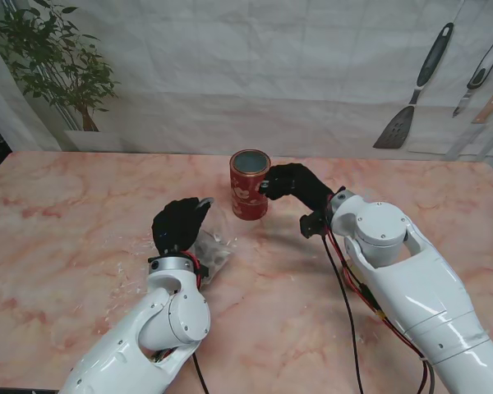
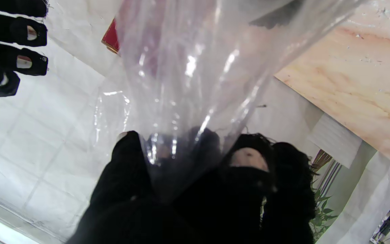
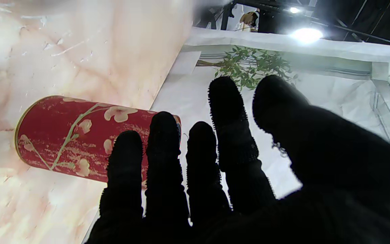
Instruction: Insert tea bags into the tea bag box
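A red flowered tea tin (image 1: 250, 185) stands upright with its top open at the middle of the table; it also shows in the right wrist view (image 3: 63, 135). My right hand (image 1: 294, 185) is beside the tin on its right, fingers (image 3: 163, 142) spread and touching or nearly touching its upper side, holding nothing. My left hand (image 1: 181, 223) is closed on a clear plastic bag (image 1: 214, 246), which hangs crumpled in front of the fingers in the left wrist view (image 2: 188, 84). I cannot make out tea bags inside the plastic.
The pink marble table (image 1: 66, 222) stretches wide on both sides. A potted plant (image 1: 57, 66) stands at the far left. A spatula (image 1: 411, 90) and other utensils hang on the back wall at the right. Cables trail along my right arm.
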{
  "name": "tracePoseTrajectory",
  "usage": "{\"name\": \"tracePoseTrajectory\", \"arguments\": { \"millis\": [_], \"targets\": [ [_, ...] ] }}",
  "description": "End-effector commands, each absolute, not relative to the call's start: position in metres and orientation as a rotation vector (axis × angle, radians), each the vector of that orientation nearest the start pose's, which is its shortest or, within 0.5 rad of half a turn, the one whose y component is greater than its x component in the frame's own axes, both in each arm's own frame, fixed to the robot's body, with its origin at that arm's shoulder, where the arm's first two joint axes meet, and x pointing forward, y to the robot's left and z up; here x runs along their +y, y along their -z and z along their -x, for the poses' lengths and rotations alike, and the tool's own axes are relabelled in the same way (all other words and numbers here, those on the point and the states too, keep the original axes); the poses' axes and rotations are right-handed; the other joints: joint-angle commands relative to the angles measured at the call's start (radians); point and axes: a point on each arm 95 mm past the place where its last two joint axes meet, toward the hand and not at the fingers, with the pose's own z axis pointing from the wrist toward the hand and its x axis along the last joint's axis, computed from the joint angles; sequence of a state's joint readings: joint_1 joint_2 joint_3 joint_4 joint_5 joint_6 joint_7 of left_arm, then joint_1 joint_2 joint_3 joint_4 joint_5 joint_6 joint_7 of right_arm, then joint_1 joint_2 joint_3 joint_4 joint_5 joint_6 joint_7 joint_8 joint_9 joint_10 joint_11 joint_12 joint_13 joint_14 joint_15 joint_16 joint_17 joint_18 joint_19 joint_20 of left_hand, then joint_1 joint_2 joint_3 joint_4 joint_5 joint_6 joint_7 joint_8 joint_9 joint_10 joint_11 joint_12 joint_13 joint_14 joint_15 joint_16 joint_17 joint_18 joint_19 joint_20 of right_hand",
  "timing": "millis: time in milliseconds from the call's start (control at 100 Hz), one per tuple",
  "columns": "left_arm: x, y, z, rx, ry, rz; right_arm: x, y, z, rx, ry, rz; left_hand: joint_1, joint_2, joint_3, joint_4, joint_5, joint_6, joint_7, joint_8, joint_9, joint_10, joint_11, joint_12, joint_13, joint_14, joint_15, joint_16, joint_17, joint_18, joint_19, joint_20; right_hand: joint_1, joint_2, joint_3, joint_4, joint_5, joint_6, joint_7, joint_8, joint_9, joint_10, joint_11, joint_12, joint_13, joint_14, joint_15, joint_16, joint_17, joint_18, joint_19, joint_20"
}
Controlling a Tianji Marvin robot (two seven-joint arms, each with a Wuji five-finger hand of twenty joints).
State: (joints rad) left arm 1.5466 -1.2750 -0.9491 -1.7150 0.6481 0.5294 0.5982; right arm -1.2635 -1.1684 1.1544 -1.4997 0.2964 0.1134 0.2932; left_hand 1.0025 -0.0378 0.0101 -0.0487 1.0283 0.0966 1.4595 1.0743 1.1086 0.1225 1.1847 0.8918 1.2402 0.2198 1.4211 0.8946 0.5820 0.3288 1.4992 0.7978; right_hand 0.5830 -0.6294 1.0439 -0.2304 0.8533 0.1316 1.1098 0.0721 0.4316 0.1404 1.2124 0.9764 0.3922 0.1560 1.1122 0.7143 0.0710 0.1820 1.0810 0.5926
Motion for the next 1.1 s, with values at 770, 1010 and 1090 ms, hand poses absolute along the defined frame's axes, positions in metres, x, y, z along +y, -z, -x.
{"name": "tracePoseTrajectory", "arguments": {
  "millis": [770,1010,1090],
  "targets": [
    [-0.122,0.282,-0.369,0.657,1.711,1.482,0.074,0.324,-0.460,-0.815,1.666,1.751,0.099,0.054,0.008,0.024,0.028,-0.005,0.061,0.018,0.034,-0.106,0.027,-0.005,0.031,-0.059,0.215,-0.050,0.077,-0.085,0.183,-0.017,0.064,0.046,-0.062,-0.031,0.041,-0.025,0.014,-0.065,0.030,-0.004,0.052,0.047,0.024,-0.003,0.038,0.050,-0.001,0.013,0.046,0.029],
    [-0.129,0.283,-0.369,0.627,1.735,1.496,0.076,0.328,-0.459,-0.836,1.641,1.752,0.100,0.054,0.010,0.024,0.028,-0.001,0.060,0.018,0.033,-0.102,0.027,-0.006,0.030,-0.059,0.216,-0.054,0.077,-0.084,0.183,-0.025,0.063,0.044,-0.065,-0.030,0.047,-0.047,0.014,-0.073,0.035,-0.006,0.052,0.050,0.026,-0.002,0.037,0.053,0.000,0.014,0.047,0.030],
    [-0.132,0.282,-0.366,0.612,1.759,1.499,0.077,0.331,-0.459,-0.843,1.624,1.763,0.099,0.054,0.010,0.024,0.029,0.003,0.059,0.017,0.034,-0.102,0.027,-0.007,0.030,-0.059,0.217,-0.055,0.078,-0.082,0.183,-0.028,0.059,0.040,-0.066,-0.030,0.049,-0.081,0.005,-0.081,0.041,-0.007,0.057,0.054,0.028,-0.001,0.037,0.055,0.000,0.014,0.046,0.030]
  ]
}}
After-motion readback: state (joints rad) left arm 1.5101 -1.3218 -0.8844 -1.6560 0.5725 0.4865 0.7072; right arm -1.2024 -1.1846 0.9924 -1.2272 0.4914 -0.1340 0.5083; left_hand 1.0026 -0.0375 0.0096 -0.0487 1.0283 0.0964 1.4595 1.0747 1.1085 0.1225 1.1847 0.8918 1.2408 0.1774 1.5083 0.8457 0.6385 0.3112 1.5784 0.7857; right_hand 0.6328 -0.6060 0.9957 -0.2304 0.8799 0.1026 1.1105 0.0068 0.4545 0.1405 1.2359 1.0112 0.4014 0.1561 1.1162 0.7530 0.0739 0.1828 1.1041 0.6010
